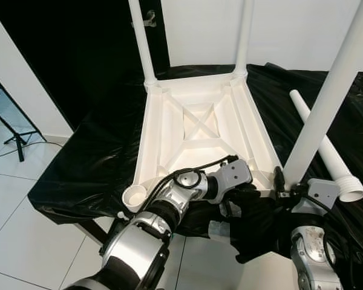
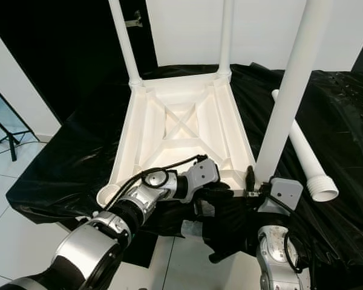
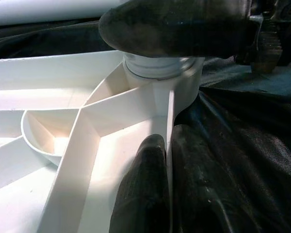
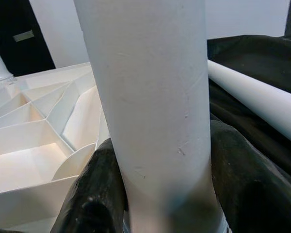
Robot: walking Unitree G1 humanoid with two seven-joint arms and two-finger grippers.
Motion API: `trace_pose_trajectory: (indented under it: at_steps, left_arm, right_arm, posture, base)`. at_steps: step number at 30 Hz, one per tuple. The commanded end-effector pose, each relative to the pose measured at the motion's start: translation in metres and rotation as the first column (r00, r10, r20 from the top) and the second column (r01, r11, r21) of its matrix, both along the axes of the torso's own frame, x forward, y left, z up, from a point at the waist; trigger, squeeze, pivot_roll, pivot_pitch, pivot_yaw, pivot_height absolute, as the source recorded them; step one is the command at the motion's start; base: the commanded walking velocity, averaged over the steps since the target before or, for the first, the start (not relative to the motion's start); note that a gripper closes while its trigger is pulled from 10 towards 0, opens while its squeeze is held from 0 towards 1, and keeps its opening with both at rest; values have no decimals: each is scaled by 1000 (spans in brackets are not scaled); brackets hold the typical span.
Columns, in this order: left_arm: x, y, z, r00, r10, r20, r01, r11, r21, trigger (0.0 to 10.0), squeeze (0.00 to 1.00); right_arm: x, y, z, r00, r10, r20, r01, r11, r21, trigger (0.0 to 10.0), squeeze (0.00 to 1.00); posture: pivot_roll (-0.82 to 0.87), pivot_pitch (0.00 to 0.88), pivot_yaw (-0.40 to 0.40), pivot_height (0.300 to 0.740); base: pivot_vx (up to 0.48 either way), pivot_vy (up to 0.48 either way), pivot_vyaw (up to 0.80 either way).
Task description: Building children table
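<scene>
The white plastic children's tabletop (image 1: 199, 133) is lying upside down on the counter draped in black plastic sheeting (image 1: 85, 163), ribbed underside facing up, its near edge sitting right at the counter's front edge. Two white tube legs (image 1: 143, 42) are already standing in the far corner sockets, and the near-left corner socket (image 1: 135, 196) is sitting open.

The right pincer (image 4: 160, 204) is gripping a third white plastic leg (image 1: 327, 103) just above its base — both black fingers (image 4: 94, 199) are pressing against the tube, which is standing upright in the near-right corner socket. The left pincer (image 3: 167, 189) is reaching across to that same corner, its fingers (image 3: 143, 194) straddling the tabletop's thin side wall and pinching it, one inside and one outside.

A fourth white leg with a threaded end (image 1: 330, 160) is lying loose on the sheeting toward the counter's right edge, apart from the tabletop.
</scene>
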State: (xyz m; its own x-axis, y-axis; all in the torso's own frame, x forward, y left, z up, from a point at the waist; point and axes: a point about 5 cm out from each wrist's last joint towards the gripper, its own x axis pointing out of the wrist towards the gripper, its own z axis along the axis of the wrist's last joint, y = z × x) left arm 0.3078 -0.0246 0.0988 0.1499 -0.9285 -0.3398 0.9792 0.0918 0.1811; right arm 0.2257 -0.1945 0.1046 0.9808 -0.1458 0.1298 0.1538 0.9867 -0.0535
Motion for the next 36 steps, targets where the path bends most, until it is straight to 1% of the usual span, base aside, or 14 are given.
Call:
trace_pose_trajectory:
  at_steps: [1,6,7,10,11,12,14,16,19,20,29,31,32,36]
  left_arm:
    - [-9,17,-39,984,140,-110,-128,986,105,10000,0]
    - [-10,16,-39,984,137,-110,-126,986,105,10000,0]
    - [-10,16,-39,985,136,-111,-124,987,105,10000,0]
    - [-10,15,-39,985,135,-110,-123,987,106,10000,0]
    - [-10,14,-39,985,133,-110,-121,987,105,10000,0]
    - [-10,14,-39,985,133,-110,-121,987,105,10000,0]
    - [-11,13,-38,985,130,-109,-119,988,104,10000,0]
    - [-11,13,-38,986,130,-109,-118,988,103,10000,0]
    - [-11,14,-39,985,131,-108,-120,987,102,10000,0]
    - [-11,15,-39,985,132,-108,-121,987,104,10000,0]
    - [-12,16,-41,985,131,-111,-119,987,109,10000,0]
    - [-12,15,-40,985,131,-112,-119,987,106,10000,0]
    - [-12,15,-40,985,130,-112,-119,987,104,10000,0]
    - [-12,14,-41,985,128,-114,-116,988,104,10000,0]
  right_arm:
    - [3,-2,-9,997,58,-59,-58,998,14,10000,1000]
    - [6,-10,-2,974,212,-79,-216,976,-41,10000,1000]
    - [7,-13,0,954,284,-97,-291,955,-63,10000,0]
    - [7,-16,3,916,383,-121,-395,914,-95,10000,0]
    - [6,-21,7,874,464,-145,-482,868,-123,10000,0]
    - [6,-21,7,874,464,-145,-482,868,-123,10000,0]
    - [6,-32,10,826,528,-195,-559,811,-172,10000,0]
    - [7,-33,11,819,536,-204,-569,802,-180,10000,0]
    - [8,-39,12,797,556,-236,-599,775,-200,7922,0]
    - [9,-42,13,789,563,-245,-609,768,-197,0,0]
    - [-1,-45,5,753,595,-282,-644,755,-127,0,0]
    - [-6,-35,-2,770,586,-252,-620,781,-78,0,0]
    - [-11,-24,-8,811,548,-208,-566,823,-38,0,0]
    - [-18,-8,-13,886,451,-107,-450,892,35,0,0]
  posture:
    - [41,0,62,740]
    - [28,0,67,740]
    - [25,0,67,740]
    - [20,0,71,740]
    - [19,0,72,740]
    - [19,0,72,740]
    - [21,0,72,740]
    - [21,0,72,740]
    - [27,0,70,740]
    - [27,0,72,740]
    - [29,0,70,740]
    - [30,0,68,740]
    - [30,0,68,740]
    - [34,0,67,740]
  base:
    - [0,0,0]
    - [0,0,0]
    - [0,0,0]
    - [0,0,0]
    - [0,0,0]
    - [0,0,0]
    - [0,0,0]
    - [0,0,0]
    - [0,0,0]
    - [0,0,0]
    - [0,0,0]
    - [0,0,0]
    - [0,0,0]
    - [0,0,0]
